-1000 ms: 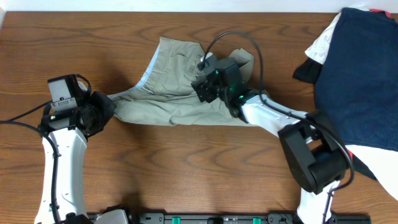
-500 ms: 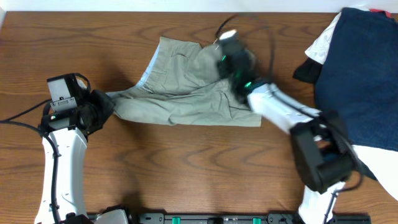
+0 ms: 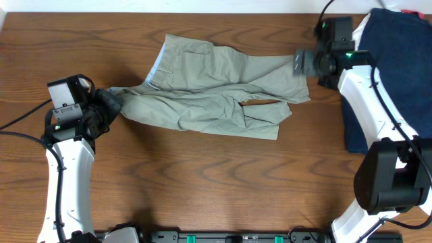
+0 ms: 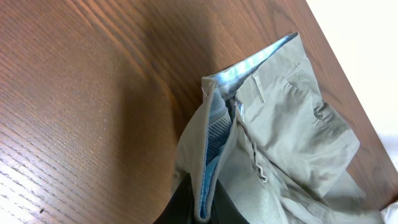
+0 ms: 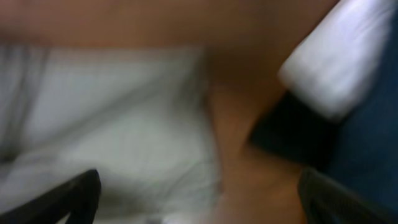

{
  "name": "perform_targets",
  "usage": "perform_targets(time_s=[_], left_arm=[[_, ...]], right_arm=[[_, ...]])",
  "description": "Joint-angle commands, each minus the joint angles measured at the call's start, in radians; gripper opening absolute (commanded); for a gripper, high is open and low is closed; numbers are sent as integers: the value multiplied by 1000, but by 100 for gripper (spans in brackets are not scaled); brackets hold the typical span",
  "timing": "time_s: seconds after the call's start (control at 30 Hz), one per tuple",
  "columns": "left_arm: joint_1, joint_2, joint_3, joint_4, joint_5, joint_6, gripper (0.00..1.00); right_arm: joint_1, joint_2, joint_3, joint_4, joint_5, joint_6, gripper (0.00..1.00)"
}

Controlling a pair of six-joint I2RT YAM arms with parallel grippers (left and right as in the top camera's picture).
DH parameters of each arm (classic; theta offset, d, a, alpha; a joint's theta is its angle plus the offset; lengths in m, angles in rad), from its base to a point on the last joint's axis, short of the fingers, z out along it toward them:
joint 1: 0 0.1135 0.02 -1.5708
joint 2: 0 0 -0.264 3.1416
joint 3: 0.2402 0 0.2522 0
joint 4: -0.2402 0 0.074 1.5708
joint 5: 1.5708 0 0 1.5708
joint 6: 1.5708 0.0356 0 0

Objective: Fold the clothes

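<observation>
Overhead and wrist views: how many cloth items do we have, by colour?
Khaki shorts: 1
Navy garment: 1
White cloth, blurred in the right wrist view: 1
Black cloth: 1
Total: at least 4

Shorts [image 3: 216, 101] on table [image 3: 202, 182] between left gripper [image 3: 113, 105] and right gripper [image 3: 299, 65].

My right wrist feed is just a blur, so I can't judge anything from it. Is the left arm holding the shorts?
Observer: Yes, the left fingers are shut on the shorts at their waistband end.
Operator: How do the shorts lie?
Observer: Spread across the table, waistband to the left, legs toward the right arm.
Operator: Is the waistband flat?
Observer: No, it gapes open, showing pale striped lining.
</observation>
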Motion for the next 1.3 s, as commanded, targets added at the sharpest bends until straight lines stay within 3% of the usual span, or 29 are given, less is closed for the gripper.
perform_targets(time_s=[0.0, 0.17, 0.33, 0.63, 0.7, 0.73, 0.77, 0.8, 0.97, 1.27], left_arm=[[5, -3, 7, 3, -10, -6, 6], [5, -3, 7, 4, -11, -6, 6], [5, -3, 7, 3, -11, -6, 6], [5, -3, 7, 3, -11, -6, 6], [5, -3, 7, 3, -10, -6, 6], [5, -3, 7, 3, -10, -6, 6], [5, -3, 7, 3, -10, -6, 6], [5, -3, 7, 3, -11, -6, 6], [5, -3, 7, 20, -11, -6, 6], [11, -3, 7, 206, -14, -47, 6]], right_arm=[[30, -6, -19, -122, -175, 14, 99], [69, -6, -111, -221, -173, -27, 99], [87, -6, -257, -207, -279, 1, 85], [183, -6, -473, 55, -368, 74, 78], [208, -6, -491, 111, -368, 96, 67], [218, -6, -492, 122, -367, 98, 48], [225, -6, -492, 130, -367, 98, 17], [230, -6, -491, 130, -367, 99, 1], [185, -16, -399, -90, -365, 76, 1], [-154, -33, 177, -602, -303, 21, 1]])
